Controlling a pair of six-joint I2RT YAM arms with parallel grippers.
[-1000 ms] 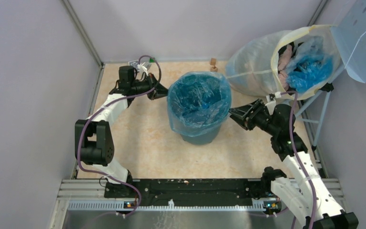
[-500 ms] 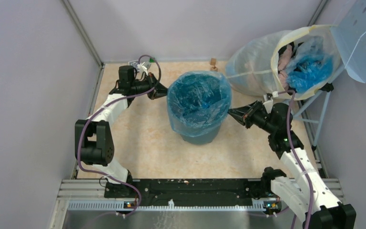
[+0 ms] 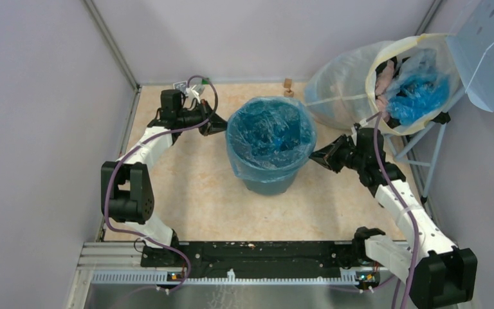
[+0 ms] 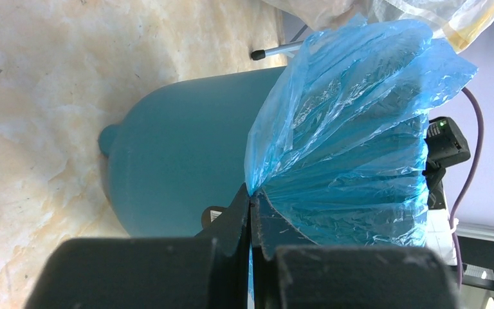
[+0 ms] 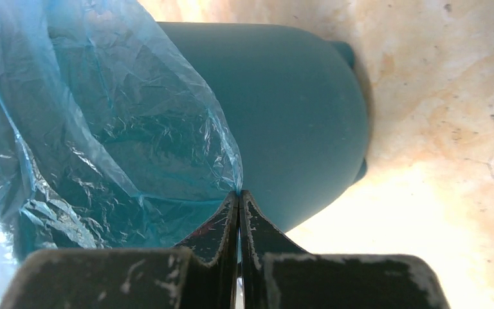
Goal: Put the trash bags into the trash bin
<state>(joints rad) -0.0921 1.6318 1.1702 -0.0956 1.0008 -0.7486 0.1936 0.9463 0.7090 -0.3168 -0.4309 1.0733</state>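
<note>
The dark-teal trash bin (image 3: 271,182) stands mid-floor, lined by a light-blue trash bag (image 3: 270,138) whose mouth is spread over the rim. My left gripper (image 3: 224,125) is shut on the bag's left edge, seen pinched in the left wrist view (image 4: 251,198) beside the bin (image 4: 180,167). My right gripper (image 3: 312,156) is shut on the bag's right edge. In the right wrist view the blue bag (image 5: 122,148) runs into the closed tips (image 5: 239,193) against the bin wall (image 5: 296,109).
A large cloudy-white sack (image 3: 354,84) with a cream rim leans at the back right, holding more blue plastic (image 3: 418,93). A pale-blue perforated panel (image 3: 489,51) and its metal legs (image 3: 424,151) stand beside it. A small wooden block (image 3: 287,84) lies by the back wall.
My right gripper closed on the bag's right edge and the right arm swung forward and lower. The bag's rim now sits tauter over the bin. The left arm stayed put.
</note>
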